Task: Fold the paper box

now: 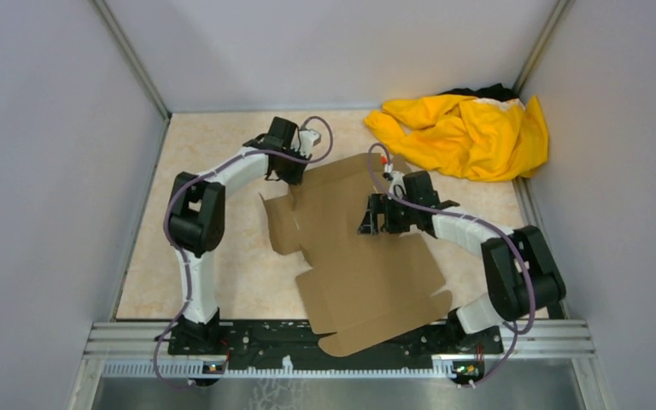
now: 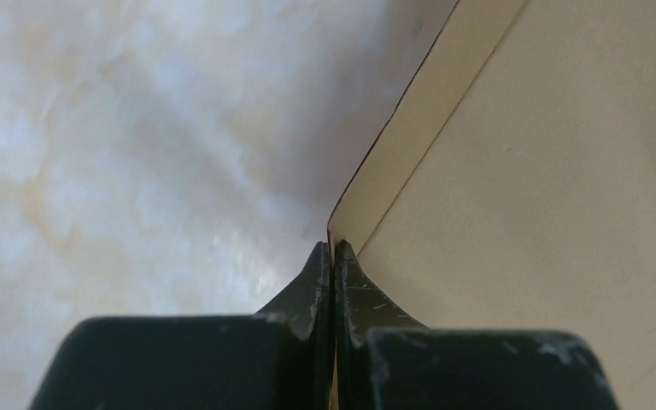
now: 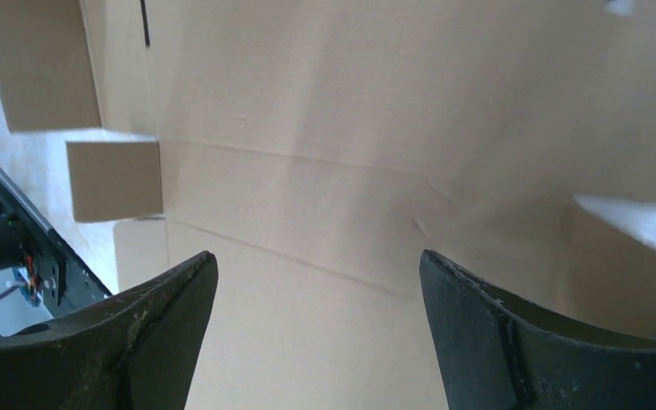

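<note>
the left hand (image 2: 333, 252) was pinched together on a raised edge of the paper box (image 1: 350, 265), with bare worktop (image 2: 137, 154) just beside it. the right hand (image 3: 318, 260) hovered with fingers wide apart over the flat middle of the paper box, holding nothing. a yellow cloth (image 1: 470, 132) lay beyond the right hand.

**Robotics laboratory test cell.** Plain grey wall panels (image 1: 51, 171) set in aluminium posts (image 1: 132, 55) enclosed a marble-patterned table (image 1: 222, 282) on three sides. A left arm (image 1: 196, 213) and a right arm (image 1: 512, 265), white-shelled with exposed purple cabling, were bolted to a slotted aluminium rail (image 1: 128, 340) along the near edge. Exposed red wiring (image 3: 26, 275) showed at the rail.
</note>
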{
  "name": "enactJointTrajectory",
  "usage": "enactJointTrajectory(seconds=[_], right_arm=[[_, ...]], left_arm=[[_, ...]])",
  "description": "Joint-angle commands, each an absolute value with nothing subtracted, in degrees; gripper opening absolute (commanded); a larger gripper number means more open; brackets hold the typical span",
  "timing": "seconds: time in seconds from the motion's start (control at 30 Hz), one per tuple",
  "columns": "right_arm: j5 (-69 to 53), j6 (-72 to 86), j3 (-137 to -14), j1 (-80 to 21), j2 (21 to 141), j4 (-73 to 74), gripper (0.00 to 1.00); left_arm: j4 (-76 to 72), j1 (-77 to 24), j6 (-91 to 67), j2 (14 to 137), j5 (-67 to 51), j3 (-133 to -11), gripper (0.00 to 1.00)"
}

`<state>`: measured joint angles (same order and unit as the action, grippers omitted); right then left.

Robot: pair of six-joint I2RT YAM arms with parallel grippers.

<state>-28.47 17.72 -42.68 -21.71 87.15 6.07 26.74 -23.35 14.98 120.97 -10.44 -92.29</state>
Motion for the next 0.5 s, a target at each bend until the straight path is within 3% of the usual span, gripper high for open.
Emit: enactJointTrajectory(seconds=[0.0,0.2,0.47], right_arm=[[-26.25,18.97,-41.01,-18.27,75.79,3.62,0.87],[-23.49,22.42,-38.38,-13.76,66.42,1.91,0.9],[-23.18,23.73,-38.23,-10.97,67.16,-1.27,0.92]], left_arm=[[25.65,-24.77,11.21,111.27,3.62,-85.17,0.0],[26.09,-28.55,10.35,99.9,12.35,-78.78,0.0],[31.9,-35.67,11.33,90.13,24.42,-77.59,0.0]])
